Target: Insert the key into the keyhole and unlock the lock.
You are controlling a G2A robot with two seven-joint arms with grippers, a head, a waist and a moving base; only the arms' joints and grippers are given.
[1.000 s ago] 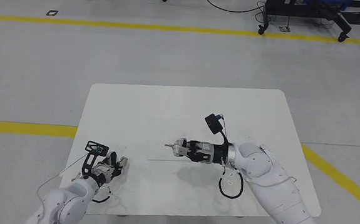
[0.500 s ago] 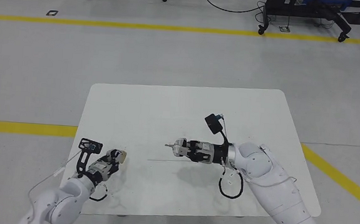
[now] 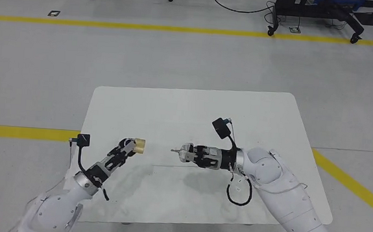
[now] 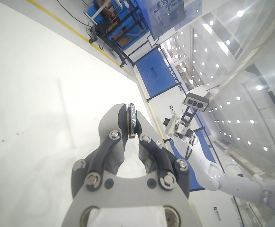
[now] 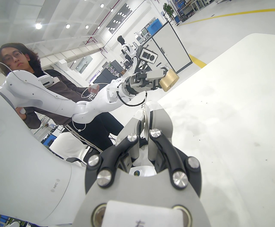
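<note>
Alignment stage. Left gripper (image 3: pixel 129 150) is clamped on the brass lock (image 3: pixel 140 144) and holds it above the table (image 3: pixel 174 108), toward the left edge. Right gripper (image 3: pixel 185 153) is closed on the key (image 3: pixel 175 151), blade pointing at the lock. The two are near but apart, so nothing is inserted yet. The keyhole face cannot be made out. Next move, by judgement: line the keyhole up with the blade, close the gap along the blade axis, then turn the key. A slight tilt would likely stub the tip against the lock body.

White table (image 3: pixel 174 108); yellow floor line (image 3: pixel 147 27) beyond; black cart (image 3: pixel 314 9) far corner.
</note>
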